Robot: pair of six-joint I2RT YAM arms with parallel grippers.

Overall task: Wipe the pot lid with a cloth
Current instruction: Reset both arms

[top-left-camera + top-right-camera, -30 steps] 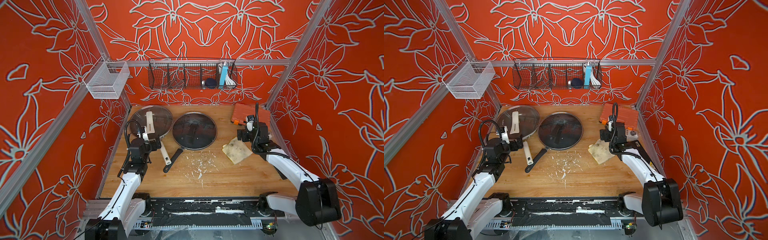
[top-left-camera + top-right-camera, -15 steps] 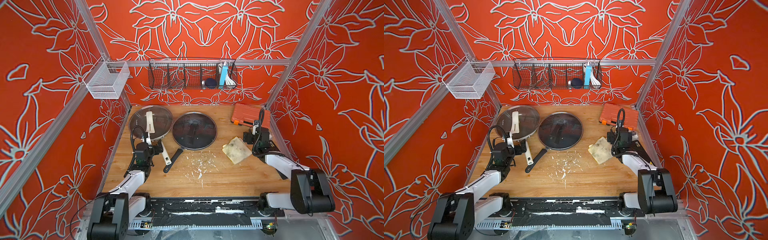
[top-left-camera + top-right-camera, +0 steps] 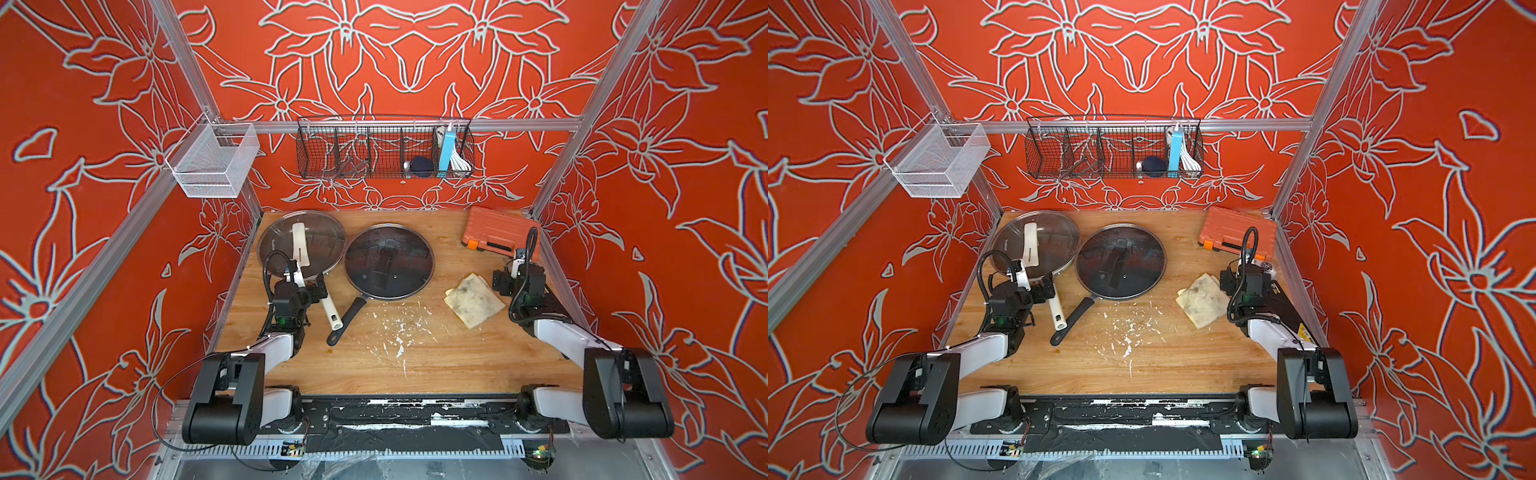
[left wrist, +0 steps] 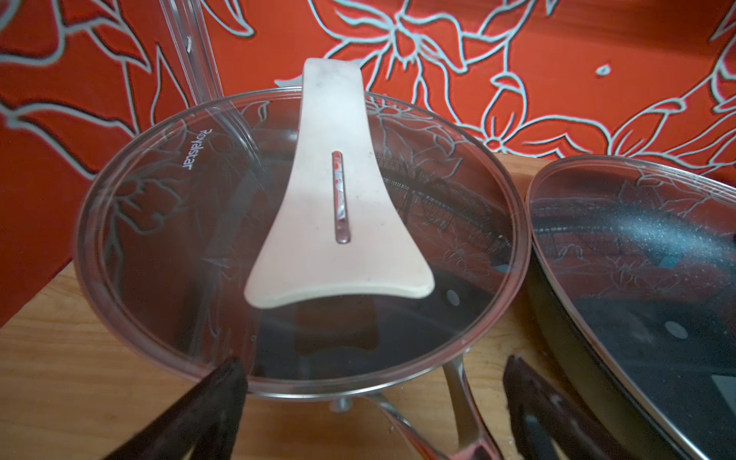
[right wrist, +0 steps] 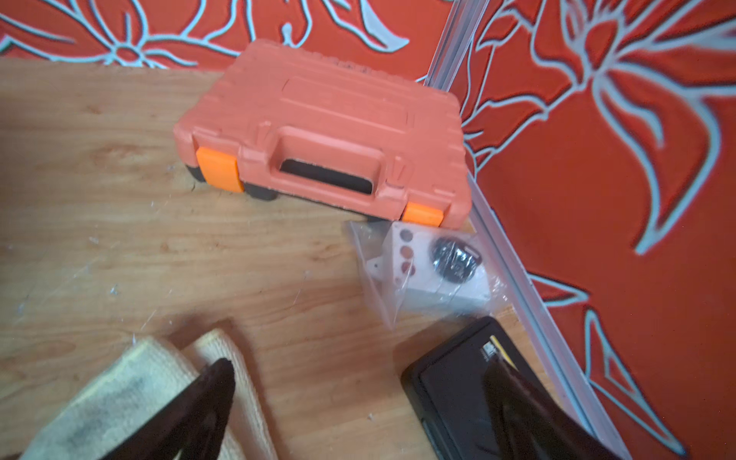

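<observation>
The cloth (image 5: 103, 398) runs off the wrist view's edge, partly behind a blurred finger (image 5: 191, 406) of the right pincer (image 5: 358, 366).

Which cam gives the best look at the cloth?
The top left view. It shows the whole cloth, with its outline and dark stains clear and nothing in front of it. The right wrist view catches only a blurred corner at the frame edge. The left wrist view does not show it.

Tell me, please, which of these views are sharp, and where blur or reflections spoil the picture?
Both top views are evenly lit and sharp across the wooden table. In the left wrist view the glass lid mirrors the wall pattern, and the left tool is dark and soft. The right wrist view is blurred throughout, most on the cloth and the right tool.
</observation>
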